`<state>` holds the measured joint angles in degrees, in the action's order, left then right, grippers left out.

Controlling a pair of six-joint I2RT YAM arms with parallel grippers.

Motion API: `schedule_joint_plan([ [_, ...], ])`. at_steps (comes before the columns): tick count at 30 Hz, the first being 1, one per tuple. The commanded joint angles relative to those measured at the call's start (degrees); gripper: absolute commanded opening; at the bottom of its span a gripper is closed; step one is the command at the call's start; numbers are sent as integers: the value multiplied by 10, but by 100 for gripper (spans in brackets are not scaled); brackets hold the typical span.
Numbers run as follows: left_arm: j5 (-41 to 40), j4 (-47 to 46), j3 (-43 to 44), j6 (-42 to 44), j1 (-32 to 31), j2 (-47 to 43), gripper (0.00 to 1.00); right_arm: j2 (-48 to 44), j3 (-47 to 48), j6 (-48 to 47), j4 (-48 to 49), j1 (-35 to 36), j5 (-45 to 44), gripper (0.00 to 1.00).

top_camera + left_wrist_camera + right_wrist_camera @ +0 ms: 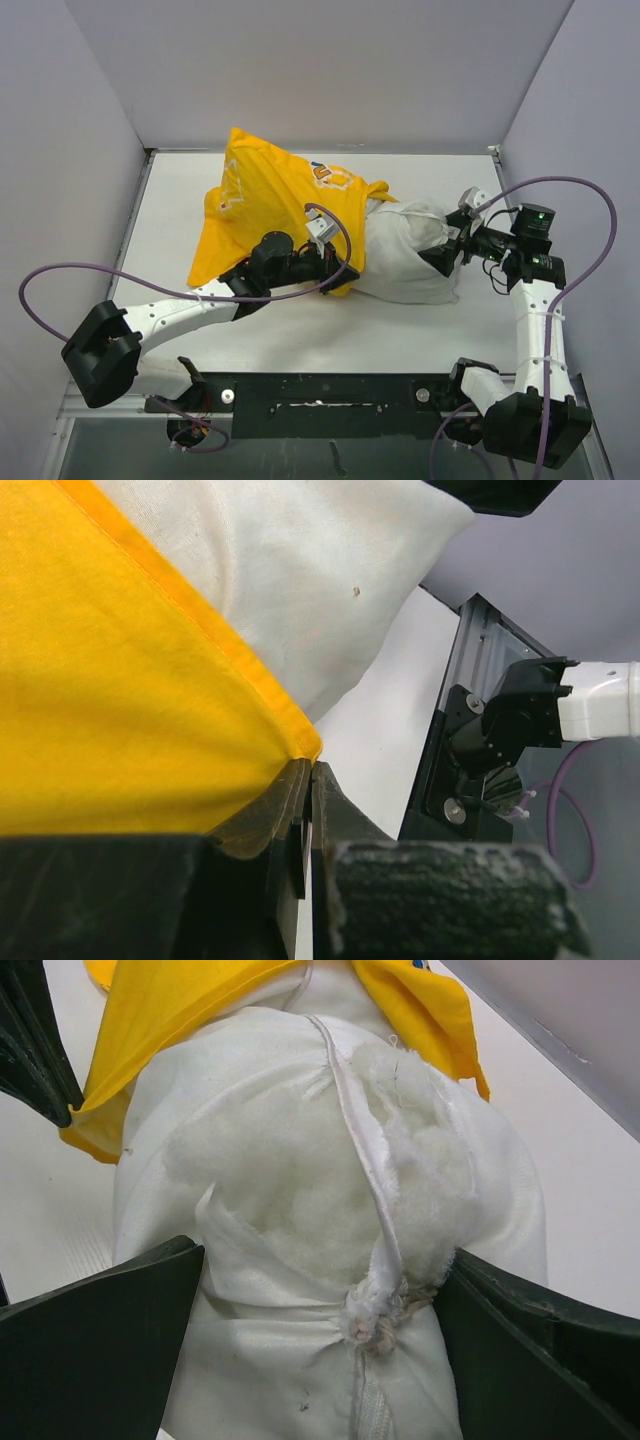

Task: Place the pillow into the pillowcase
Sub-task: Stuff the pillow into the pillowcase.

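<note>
Yellow pillowcase (pixel 120 700) hem clamped in my left gripper (pixel 306 780). My right gripper (pixel 320 1290) spread wide astride pillow (pixel 290 1190) end; pillow half inside sack. Risks: push bunches pillow at mouth, hem slips free, split seam sheds stuffing (pixel 425 1150).

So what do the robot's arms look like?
The left arm and right arm match: white tubes, chunky black joints, and a long looping purple cable each. Their fingers are dark, tapering wedges. A small green light glows on the right one.

Wrinkled white cloth pillow (pixel 410 255); matt yellow cloth pillowcase (pixel 270 200)
</note>
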<state>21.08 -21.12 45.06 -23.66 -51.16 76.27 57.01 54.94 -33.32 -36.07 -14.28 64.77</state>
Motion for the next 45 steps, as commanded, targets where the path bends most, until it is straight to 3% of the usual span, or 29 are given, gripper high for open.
schedule_joint_plan([
  [1, 5, 10, 39, 15, 3, -11, 0, -1, -2, 11, 10, -4, 19, 98],
  [7, 0, -38, 14, -6, 3, -17, 0, -2, -3, -4, -1, -6, 31, 98],
  [27, -19, 9, 15, -27, 4, -37, 0, -8, -8, -19, -14, -11, 63, 98],
  [36, -29, -19, 6, -36, 4, -32, 0, 2, -10, -33, -18, -13, 80, 98],
  [38, -38, -48, -13, -37, 6, -34, 0, 10, -4, -85, -49, -13, 105, 98],
  [41, -56, -49, -12, -21, 7, -27, 0, 26, 18, -240, -170, -14, 131, 98],
  [45, -62, -25, 28, 5, 6, 2, 0, 29, 22, -284, -207, -23, 143, 98],
])
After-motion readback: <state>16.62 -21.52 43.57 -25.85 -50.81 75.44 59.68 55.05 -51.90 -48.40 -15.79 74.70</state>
